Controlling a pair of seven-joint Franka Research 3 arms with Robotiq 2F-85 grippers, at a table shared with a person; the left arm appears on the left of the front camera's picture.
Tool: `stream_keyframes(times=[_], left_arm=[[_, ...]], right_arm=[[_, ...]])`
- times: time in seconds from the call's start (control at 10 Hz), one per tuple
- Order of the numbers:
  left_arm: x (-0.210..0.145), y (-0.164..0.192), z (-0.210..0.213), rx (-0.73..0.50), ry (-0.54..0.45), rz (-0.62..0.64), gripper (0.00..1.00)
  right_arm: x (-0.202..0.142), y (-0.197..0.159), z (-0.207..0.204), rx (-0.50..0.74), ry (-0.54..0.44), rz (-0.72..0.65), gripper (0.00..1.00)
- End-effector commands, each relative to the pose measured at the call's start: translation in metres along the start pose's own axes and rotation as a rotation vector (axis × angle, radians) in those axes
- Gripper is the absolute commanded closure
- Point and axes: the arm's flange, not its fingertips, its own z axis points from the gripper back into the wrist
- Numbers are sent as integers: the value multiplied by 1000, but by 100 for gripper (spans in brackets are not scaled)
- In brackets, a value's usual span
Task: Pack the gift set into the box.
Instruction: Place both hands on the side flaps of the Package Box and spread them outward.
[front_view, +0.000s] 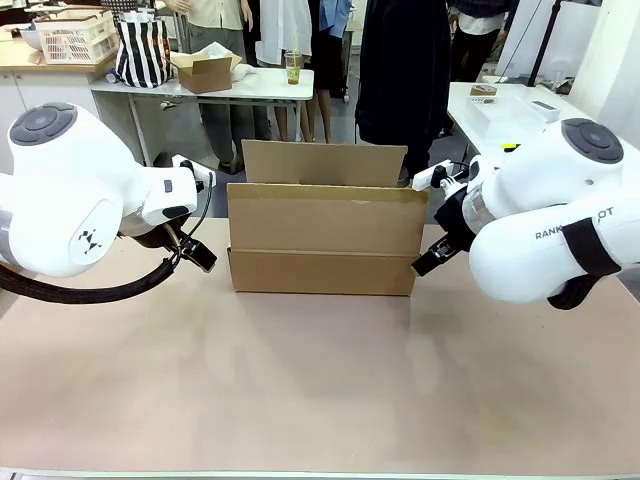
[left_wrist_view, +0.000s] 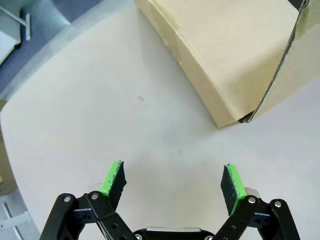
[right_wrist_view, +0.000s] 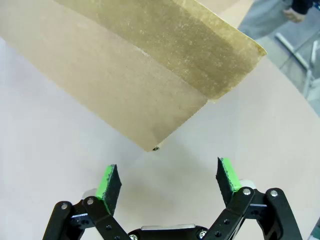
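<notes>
Left gripper (left_wrist_view: 174, 176): jaws spread wide, nothing between them. The box (left_wrist_view: 225, 55) sits ahead of the fingertips, its near corner off toward the right pad, clear of both. Right gripper (right_wrist_view: 167, 176): jaws also wide apart, empty, with the box's bottom corner just ahead of the gap, no contact. The box rests on the table (front_view: 320, 380) between the two grippers, flaps up.

My left arm reaches in from bench's left edge, wrist bent. My left tool (front_view: 197, 254) hangs low over bench, pointing down and inward, green pads (left_wrist_view: 114, 176) spread wide. My right arm reaches in from right edge, mirrored. My right tool (front_view: 429, 261) low too, fingertips (right_wrist_view: 226, 173) wide apart.
</notes>
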Motion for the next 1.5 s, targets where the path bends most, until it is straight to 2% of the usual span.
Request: stream_keyframes(times=[0.0,0.2,0.3,0.4,0.5,0.6,0.7,0.8,0.9,1.0,1.1,1.2,1.3,1.4], left_arm=[[0,0,0,0,0,0,0],[0,0,0,0,0,0,0],[0,0,0,0,0,0,0],[9,1,31,3,95,36,0],[17,-3,73,-84,171,97,0],[18,-14,119,-75,141,108,0],[11,-23,152,-88,95,50,0],[5,-33,177,-132,-15,9,0],[10,-36,187,-127,-128,91,0],[14,-27,153,-92,73,35,0],[14,-27,153,-92,73,35,0],[15,-35,200,-108,-28,46,0],[17,-36,193,-375,-33,-58,0],[19,-26,201,-655,-114,-106,0]], right_arm=[[0,0,0,0,0,0,0],[0,0,0,0,0,0,0],[5,-1,10,10,44,-33,0],[10,-4,44,73,44,-64,0],[11,-6,91,73,119,-138,0],[5,-7,145,47,85,-185,0],[-1,-5,178,5,30,-221,0],[-8,-1,196,-82,-20,-227,0],[-13,5,200,-172,-69,-244,0],[3,-8,176,3,20,-198,0],[3,-8,176,3,20,-198,0],[-2,-5,217,-66,-47,-227,0],[3,-13,203,247,-53,-273,0],[8,-20,202,506,-83,-363,0]])
